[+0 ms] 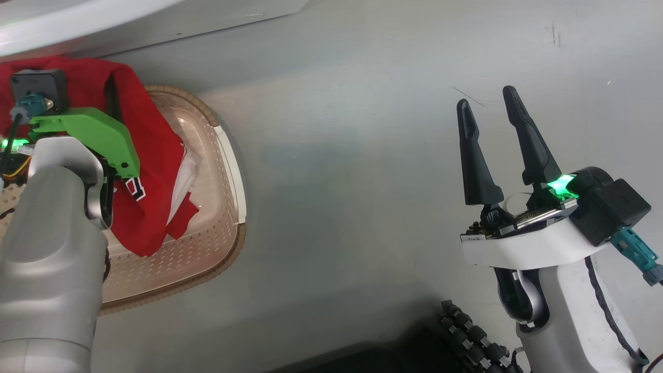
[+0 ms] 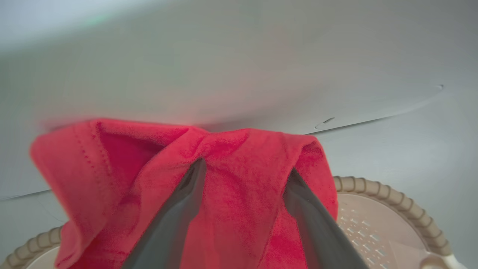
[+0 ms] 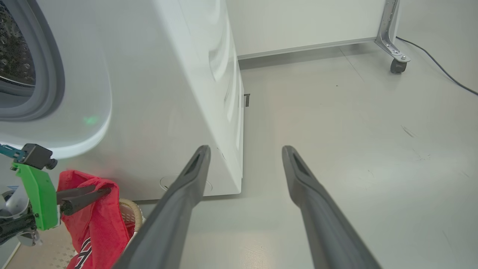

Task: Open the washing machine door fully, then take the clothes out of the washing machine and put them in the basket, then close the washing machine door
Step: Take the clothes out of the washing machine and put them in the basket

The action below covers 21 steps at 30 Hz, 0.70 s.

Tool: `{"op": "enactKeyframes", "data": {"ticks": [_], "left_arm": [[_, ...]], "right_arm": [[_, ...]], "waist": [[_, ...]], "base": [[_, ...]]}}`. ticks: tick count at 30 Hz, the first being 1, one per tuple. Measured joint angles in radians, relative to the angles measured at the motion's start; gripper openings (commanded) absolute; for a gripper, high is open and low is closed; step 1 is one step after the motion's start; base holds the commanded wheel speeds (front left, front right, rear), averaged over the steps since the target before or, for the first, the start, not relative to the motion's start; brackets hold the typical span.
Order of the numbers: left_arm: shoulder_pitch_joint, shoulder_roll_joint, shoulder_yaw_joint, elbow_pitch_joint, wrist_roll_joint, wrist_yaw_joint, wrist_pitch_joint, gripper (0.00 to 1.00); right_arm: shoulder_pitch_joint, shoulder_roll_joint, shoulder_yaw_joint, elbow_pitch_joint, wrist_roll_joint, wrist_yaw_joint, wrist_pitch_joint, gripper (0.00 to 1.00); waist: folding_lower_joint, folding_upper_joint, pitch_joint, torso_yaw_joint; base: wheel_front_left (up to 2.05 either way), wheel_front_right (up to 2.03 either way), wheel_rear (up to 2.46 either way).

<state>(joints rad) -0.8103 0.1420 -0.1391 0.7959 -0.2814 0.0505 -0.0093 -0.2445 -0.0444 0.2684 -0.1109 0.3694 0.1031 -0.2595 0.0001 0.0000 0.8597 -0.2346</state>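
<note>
**While jersey (image 2: 112,175) is draping off left fingers (image 2: 175,220) over basket (image 1: 235,176), right fingers (image 1: 474,166) are standing open**

As the left fingers are reaching up from the bottom of the left wrist frame, they are standing wide apart, and the red jersey is lying over both tips rather than being pinched between them. In the head frame the jersey is filling the upper left and trailing down over the inside of the basket, whose brown rim is curving round at left centre. Whether the cloth's lower end is resting on the basket's bottom I cannot tell. At the right of the head frame the right fingers are pointing up, spread wide and gripping nothing, with grey floor (image 1: 352,171) beneath them. In the right wrist frame the washer (image 3: 168,93) is occupying the upper left, with its grey gasket (image 3: 56,74) and steel drum (image 3: 15,56) showing at the left edge. The jersey is hanging at the lower left of that frame, near the washer's front.
</note>
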Motion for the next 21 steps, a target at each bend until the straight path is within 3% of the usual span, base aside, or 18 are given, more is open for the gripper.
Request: {"op": "enactKeyframes", "data": {"ticks": [2,3,4,13,21], "left_arm": [[-0.012,0.000,0.007,0.012,0.000,0.012,-0.014,1.00],[-0.015,0.000,0.009,0.017,0.000,0.015,-0.023,0.38],[-0.019,0.000,0.011,0.025,0.000,0.020,-0.029,0.00],[-0.028,-0.010,0.020,0.072,0.001,0.034,-0.104,0.00],[-0.013,-0.052,0.039,0.093,-0.012,0.034,-0.220,0.00]], "right_arm": [[-0.004,0.000,-0.001,0.004,0.000,0.000,0.000,1.00],[-0.005,0.000,-0.001,0.005,0.000,0.000,0.000,1.00],[-0.007,0.000,-0.002,0.006,0.000,0.000,0.000,1.00],[-0.018,0.000,-0.009,0.011,0.000,0.000,0.000,1.00],[-0.022,-0.001,-0.026,0.024,-0.004,0.001,0.000,1.00]], "waist": [[0.0000,0.0000,0.004,-0.003],[0.0000,0.0000,0.005,-0.004],[0.0000,0.0000,0.006,-0.004],[-0.0001,0.0000,0.008,0.004],[-0.0001,0.0000,-0.008,0.027]], "base": [[0.00,0.00,0.00],[0.00,0.00,0.00],[0.00,0.00,0.00],[0.00,0.00,0.00],[0.00,0.00,0.00]]}}
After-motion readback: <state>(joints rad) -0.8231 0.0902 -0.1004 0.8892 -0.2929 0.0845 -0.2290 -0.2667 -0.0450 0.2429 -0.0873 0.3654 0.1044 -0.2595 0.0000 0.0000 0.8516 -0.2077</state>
